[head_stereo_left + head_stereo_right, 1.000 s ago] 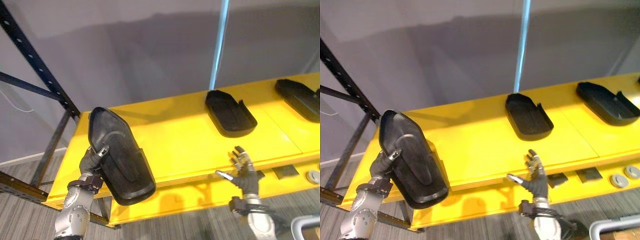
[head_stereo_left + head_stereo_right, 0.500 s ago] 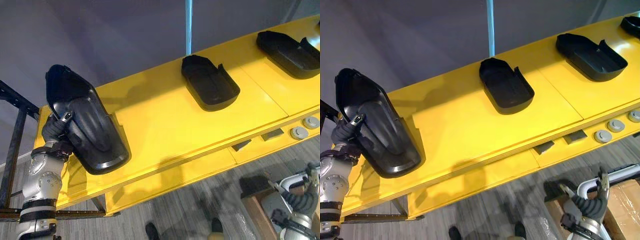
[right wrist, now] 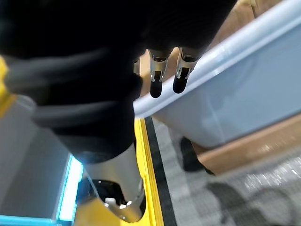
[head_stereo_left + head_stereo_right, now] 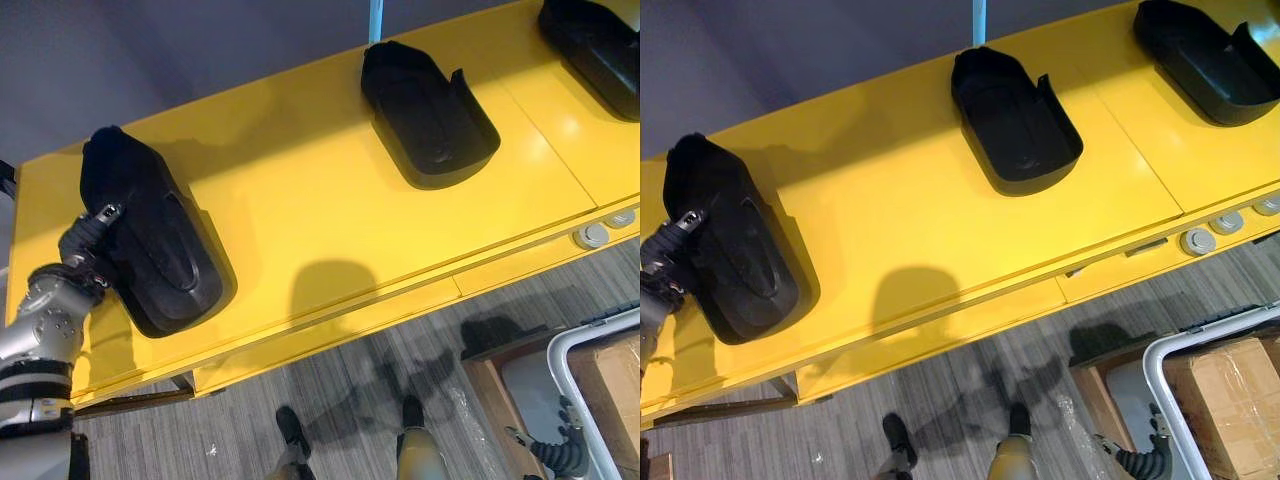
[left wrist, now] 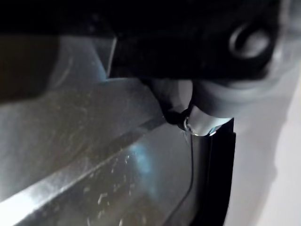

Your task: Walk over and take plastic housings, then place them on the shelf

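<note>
Housing (image 4: 160, 250) looked light, stiff and slick; left hand (image 4: 84, 244) was clamped on its rim, the sensible hold.

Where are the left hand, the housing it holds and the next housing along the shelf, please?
left hand (image 4: 85, 248): left eye view, on the dark back of the hand.
held housing (image 4: 168, 255): left eye view, on the middle of its shell.
next housing (image 4: 430, 115): left eye view, on its hollow floor.

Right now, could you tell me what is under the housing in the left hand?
The left end of the yellow shelf lies under the housing gripped by the left hand. Whether it rests there is hidden by the housing itself.
</note>
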